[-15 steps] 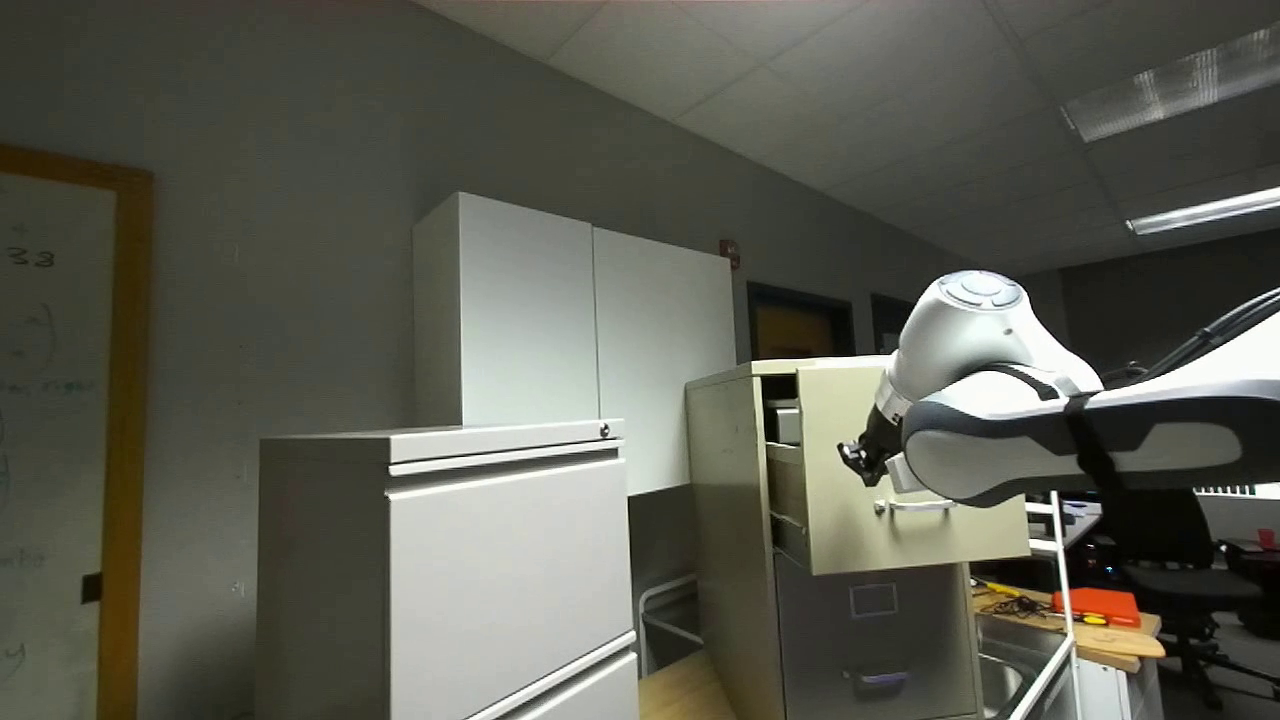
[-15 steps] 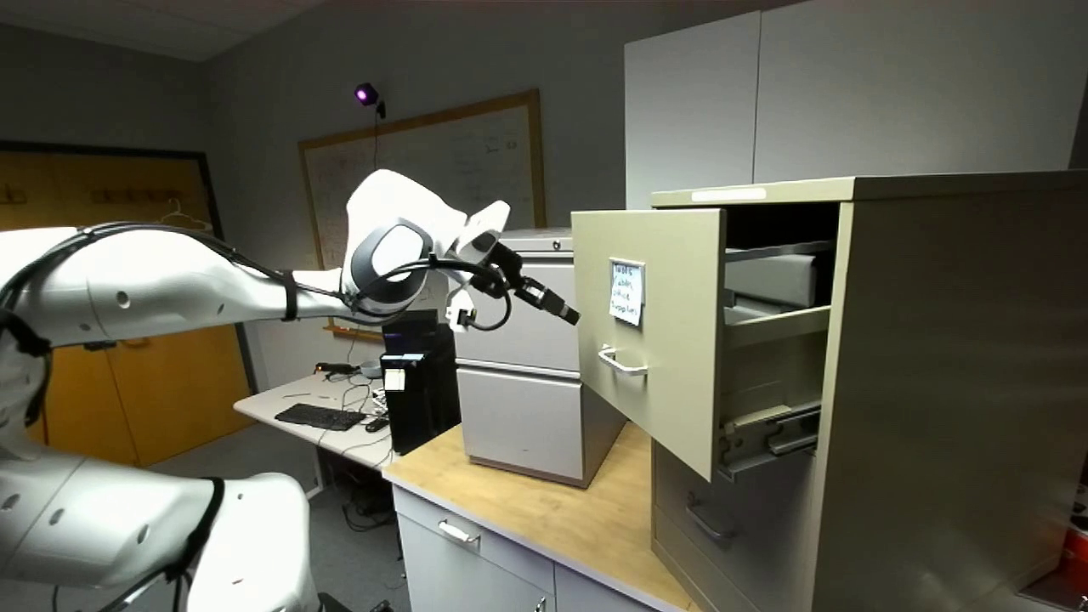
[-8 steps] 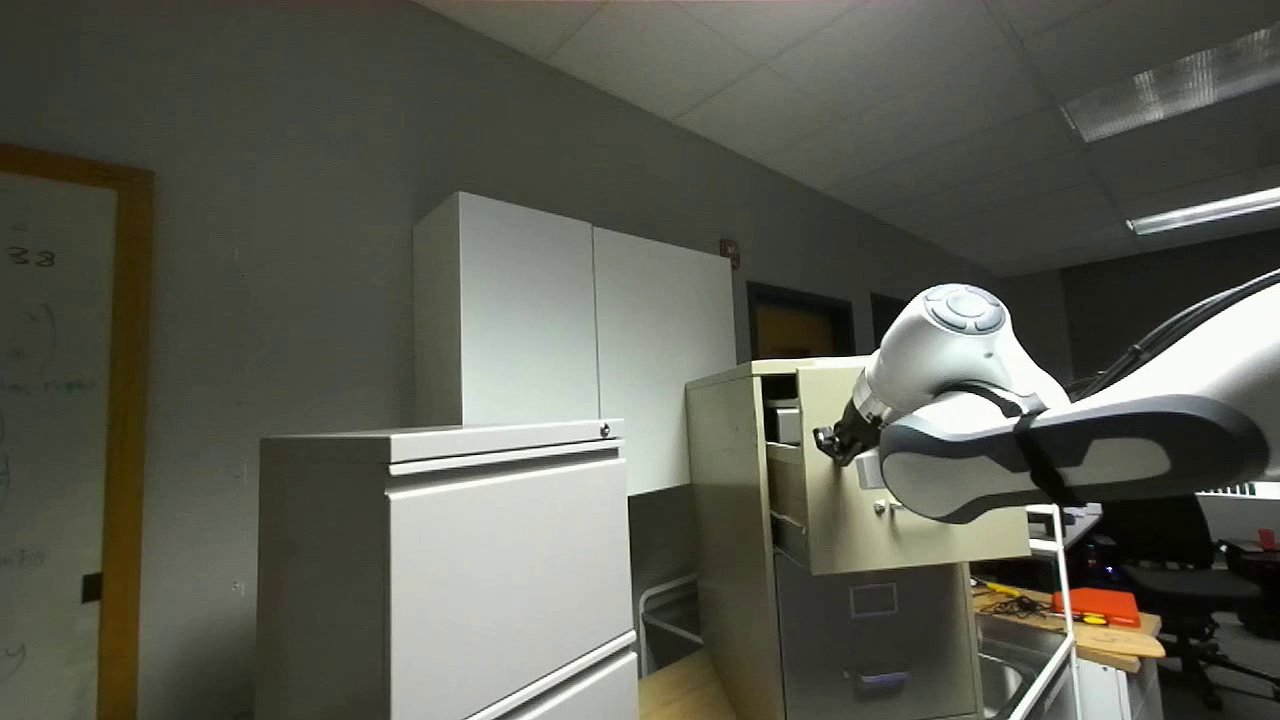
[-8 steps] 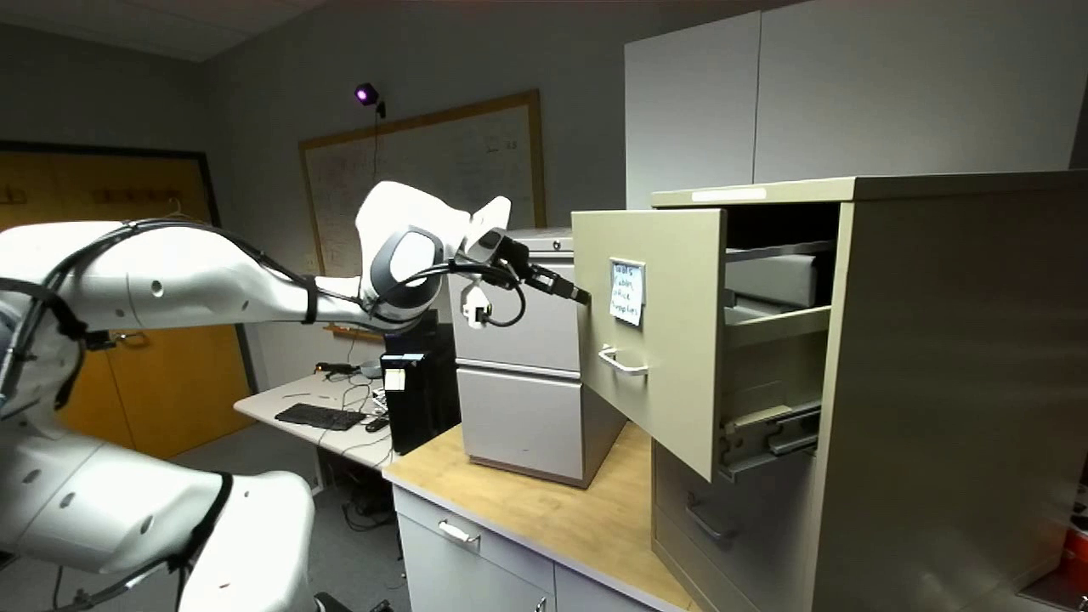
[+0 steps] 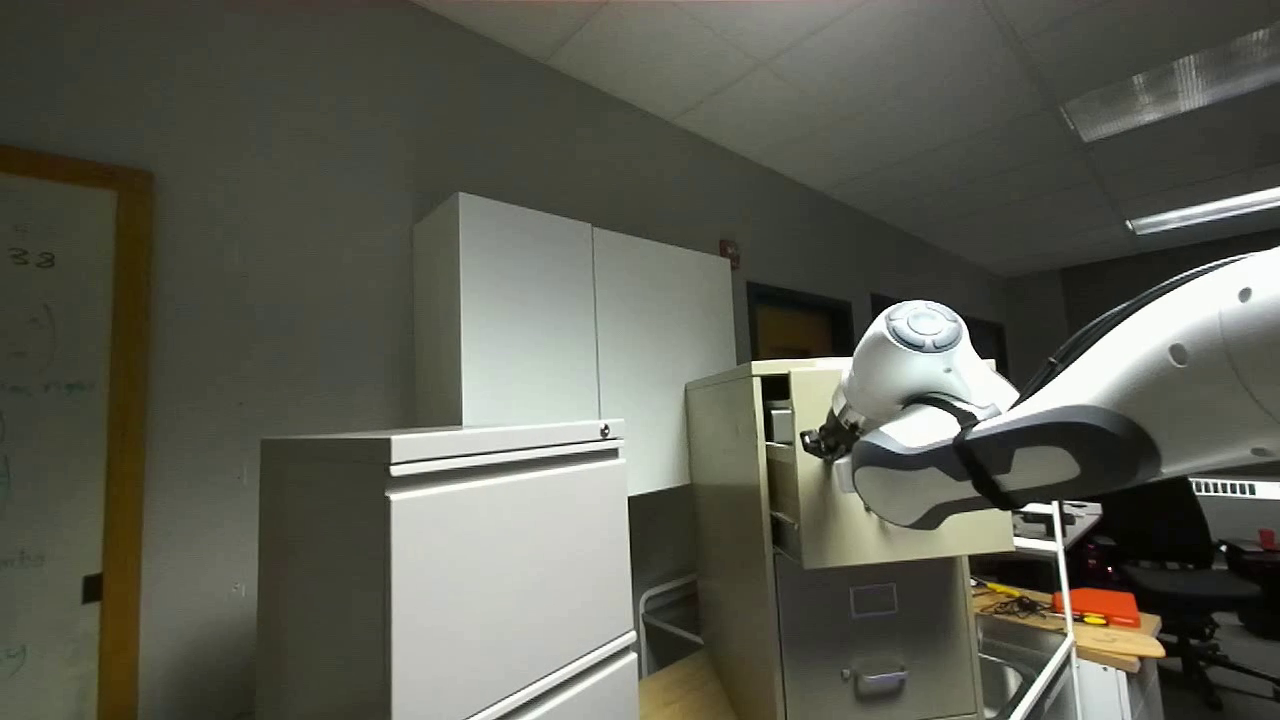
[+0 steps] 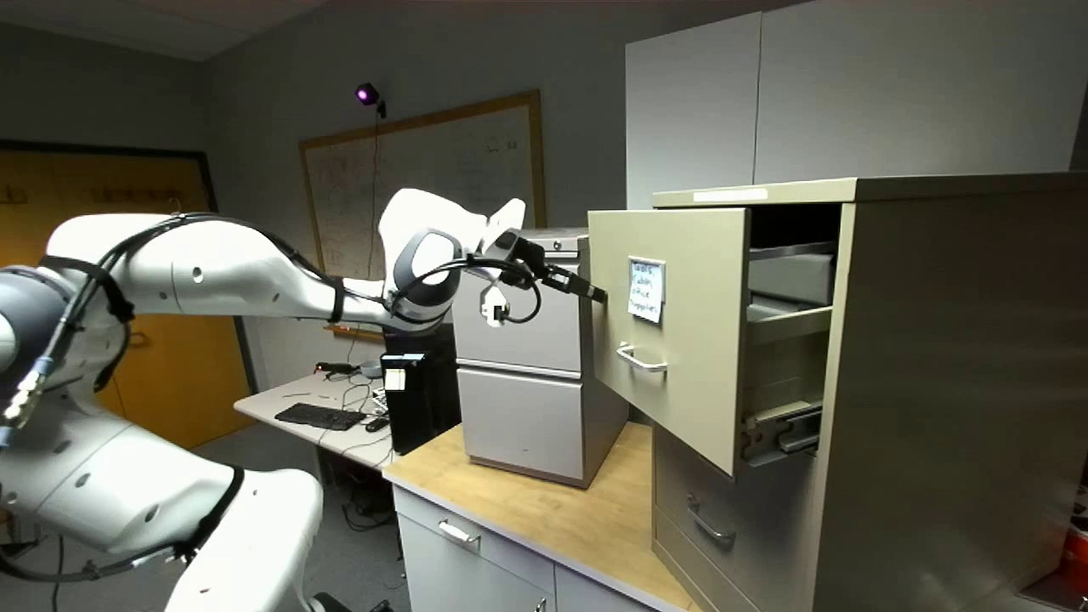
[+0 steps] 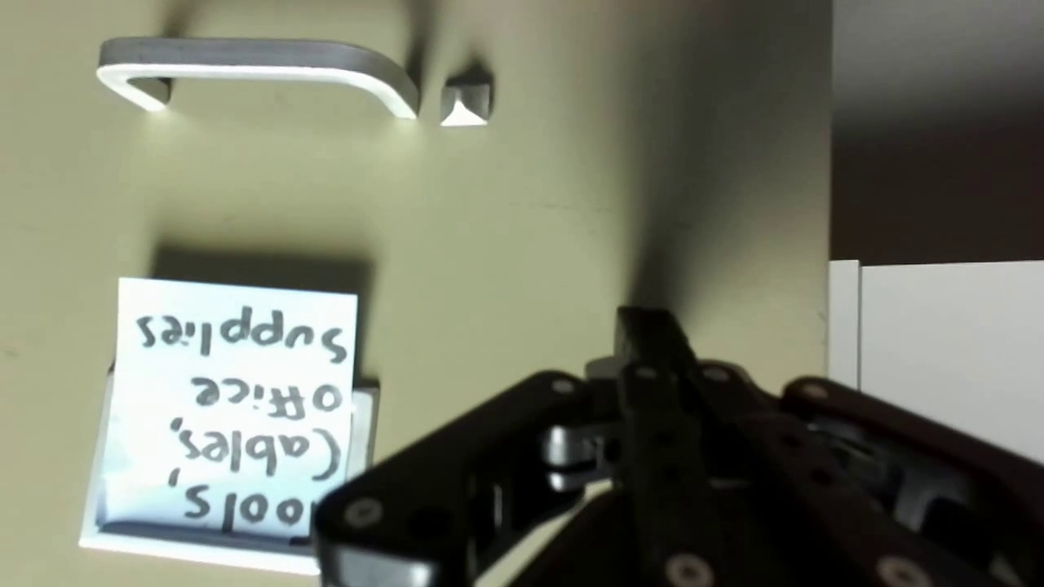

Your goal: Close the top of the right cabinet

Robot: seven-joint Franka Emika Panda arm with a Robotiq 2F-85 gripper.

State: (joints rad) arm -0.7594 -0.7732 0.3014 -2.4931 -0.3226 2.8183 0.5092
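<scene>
The top drawer of the right cabinet stands pulled out, with its flat beige front [image 6: 697, 340] ahead of the beige metal body [image 6: 960, 365]. Both also show in an exterior view, the drawer front [image 5: 830, 520] and the cabinet body [image 5: 722, 480]. The drawer front [image 7: 506, 220] fills most of the wrist view, with a handle [image 7: 261, 61] and a handwritten label [image 7: 236, 408]. My gripper [image 7: 648, 314] is shut and empty. Its tips appear to touch the front beside the label, near one side edge. The gripper shows in both exterior views [image 6: 600, 294] [image 5: 815, 443].
A white-grey low cabinet [image 6: 520, 425] stands beside the beige one on a wooden counter [image 6: 544, 501]. A white two-door cupboard [image 5: 665, 360] hangs on the wall behind. A lower drawer [image 6: 722, 501] of the beige cabinet is shut. Grey boxes [image 6: 792, 276] sit inside the open drawer.
My gripper has moved forward to the drawer front. In the last half second the drawer has slid a short way into the cabinet. It stood still before that.
</scene>
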